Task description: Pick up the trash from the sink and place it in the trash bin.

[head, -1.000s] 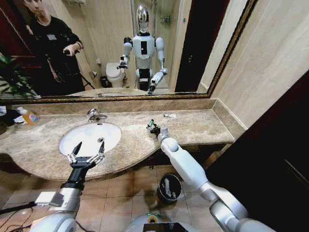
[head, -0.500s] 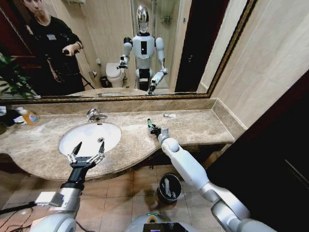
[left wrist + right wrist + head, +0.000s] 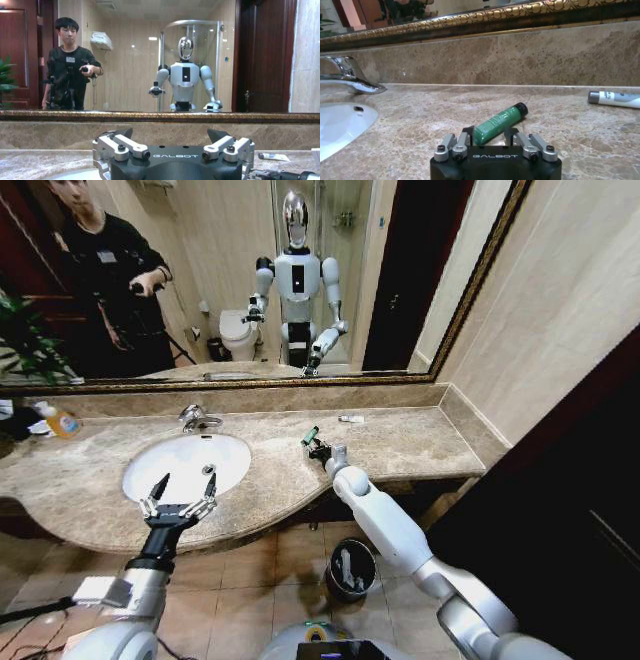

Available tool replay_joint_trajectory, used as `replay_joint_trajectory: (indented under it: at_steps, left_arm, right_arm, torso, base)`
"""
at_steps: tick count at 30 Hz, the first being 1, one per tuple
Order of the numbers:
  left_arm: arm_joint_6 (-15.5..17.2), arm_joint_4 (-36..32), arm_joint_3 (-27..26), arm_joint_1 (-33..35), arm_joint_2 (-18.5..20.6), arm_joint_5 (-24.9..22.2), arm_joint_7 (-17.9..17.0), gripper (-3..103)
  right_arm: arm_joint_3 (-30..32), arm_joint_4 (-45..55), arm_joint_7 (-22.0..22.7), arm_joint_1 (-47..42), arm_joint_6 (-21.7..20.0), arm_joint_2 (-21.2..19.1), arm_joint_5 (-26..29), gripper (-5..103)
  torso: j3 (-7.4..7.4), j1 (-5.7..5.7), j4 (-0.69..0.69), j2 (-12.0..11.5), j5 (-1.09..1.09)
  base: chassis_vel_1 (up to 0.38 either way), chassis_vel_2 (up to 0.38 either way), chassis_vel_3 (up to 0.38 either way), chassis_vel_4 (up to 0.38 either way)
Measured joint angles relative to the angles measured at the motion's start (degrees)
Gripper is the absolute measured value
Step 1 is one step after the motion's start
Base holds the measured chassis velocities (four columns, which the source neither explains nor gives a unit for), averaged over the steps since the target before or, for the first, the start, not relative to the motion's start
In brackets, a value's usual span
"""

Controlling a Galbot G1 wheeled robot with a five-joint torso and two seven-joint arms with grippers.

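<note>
A small green tube lies on the marble counter to the right of the sink. My right gripper is shut on its near end, and the black cap points toward the mirror. In the right wrist view both fingers press against the tube's sides. A white tube rests near the backsplash, apart from the gripper. My left gripper hangs open over the front rim of the white basin, with nothing between its fingers. The black trash bin stands on the floor below the counter's front edge.
A chrome faucet rises behind the basin. At the far left of the counter sits a clear bottle with an orange label. The mirror runs along the back, and a wall closes off the counter's right end.
The green tube's far end has shifted slightly at the right gripper. The left arm has not moved.
</note>
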Motion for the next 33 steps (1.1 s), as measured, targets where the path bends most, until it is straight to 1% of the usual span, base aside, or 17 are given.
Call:
replay_joint_trajectory:
  at_steps: [3,5,6,7,9,10,13,15,16,17,18,19,21,22,24,26,33]
  left_arm:
    - [0.0,0.0,0.0,0.0,0.0,0.0,0.0,100]
    - [0.0,0.0,0.0,0.0,0.0,0.0,0.0,100]
    - [0.0,0.0,0.0,0.0,0.0,0.0,0.0,100]
    - [0.0,0.0,0.0,0.0,0.0,0.0,0.0,100]
    - [0.0,0.0,0.0,0.0,0.0,0.0,0.0,100]
    - [0.0,0.0,0.0,0.0,0.0,0.0,0.0,100]
    - [0.0,0.0,0.0,0.0,0.0,0.0,0.0,100]
    - [0.0,0.0,0.0,0.0,0.0,0.0,0.0,100]
    - [0.0,0.0,0.0,0.0,0.0,0.0,0.0,100]
    - [0.0,0.0,0.0,0.0,0.0,0.0,0.0,100]
    - [0.0,0.0,0.0,0.0,0.0,0.0,0.0,100]
    - [0.0,0.0,0.0,0.0,0.0,0.0,0.0,100]
    - [0.0,0.0,0.0,0.0,0.0,0.0,0.0,100]
    - [0.0,0.0,0.0,0.0,0.0,0.0,0.0,100]
    - [0.0,0.0,0.0,0.0,0.0,0.0,0.0,100]
    - [0.0,0.0,0.0,0.0,0.0,0.0,0.0,100]
    - [0.0,0.0,0.0,0.0,0.0,0.0,0.0,100]
  right_arm:
    - [0.0,0.1,0.0,0.0,0.1,-0.3,-0.1,39]
    - [0.1,0.1,0.0,0.0,0.1,-0.4,-0.2,41]
    - [0.2,0.2,0.1,0.0,0.2,-0.6,-0.3,46]
    - [0.3,0.5,0.1,0.0,0.2,-0.8,-0.3,46]
    - [0.4,1.5,0.2,-0.1,0.2,-1.3,-0.3,57]
    - [0.4,1.5,0.2,-0.1,0.2,-1.3,-0.3,57]
    - [0.0,2.1,0.8,0.1,0.2,-1.5,-0.2,73]
    - [-0.1,2.1,1.2,0.3,0.2,-1.3,-0.1,73]
    - [-0.5,1.8,2.5,0.8,0.2,-0.8,0.2,84]
    - [-1.1,1.5,4.2,1.2,-0.2,-0.3,0.7,84]
    - [-1.1,1.5,4.2,1.2,-0.2,-0.3,0.7,84]
    - [-1.6,1.5,6.2,1.5,-0.8,0.3,1.7,89]
    - [-2.7,2.1,12.1,2.0,-2.2,1.9,4.9,94]
    - [-2.7,2.1,12.1,2.0,-2.2,1.9,4.9,94]
    - [-3.6,2.4,16.4,2.5,-3.1,3.3,7.4,89]
    - [-4.1,1.9,18.5,3.3,-3.2,4.5,8.2,88]
    - [-4.8,-1.5,20.5,5.2,-2.6,6.5,7.8,81]
  torso:
    - [0.00,0.00,0.00,0.0,0.00]
    - [0.00,0.00,0.00,0.0,0.00]
    - [0.00,0.00,0.00,0.0,0.00]
    - [0.00,0.00,0.00,0.0,0.00]
    - [0.00,0.00,0.00,0.0,0.00]
    - [0.00,0.00,0.00,0.0,0.00]
    - [0.00,0.00,0.00,0.0,0.00]
    - [0.00,0.00,-0.01,0.0,0.00]
    - [0.00,0.00,0.00,0.0,0.00]
    - [0.00,0.00,0.00,0.0,0.00]
    - [0.00,0.00,0.00,0.0,0.00]
    - [0.00,0.00,0.00,0.0,0.00]
    - [0.00,0.00,0.00,0.0,-0.01]
    - [0.00,0.00,0.00,0.0,-0.01]
    - [0.00,0.00,0.00,0.0,-0.01]
    - [0.00,0.00,0.00,0.0,-0.01]
    - [0.00,0.00,0.01,0.0,-0.01]
  base:
    - [0.000,0.000,0.000,0.000]
    - [0.000,0.000,0.000,0.000]
    - [0.000,0.000,0.000,0.000]
    - [0.000,0.000,0.000,0.000]
    - [0.000,0.000,0.000,0.000]
    - [0.000,0.000,0.000,0.000]
    - [0.000,0.000,0.000,0.000]
    - [0.000,0.000,0.000,0.000]
    - [0.000,0.000,0.000,0.000]
    - [0.000,0.000,0.000,0.000]
    - [0.000,0.000,0.000,0.000]
    - [0.000,0.000,0.000,0.000]
    - [0.000,0.000,0.000,0.000]
    - [0.000,0.000,0.000,0.000]
    - [0.000,0.000,0.000,0.000]
    - [0.000,0.000,0.000,0.000]
    - [0.000,0.000,0.000,0.000]
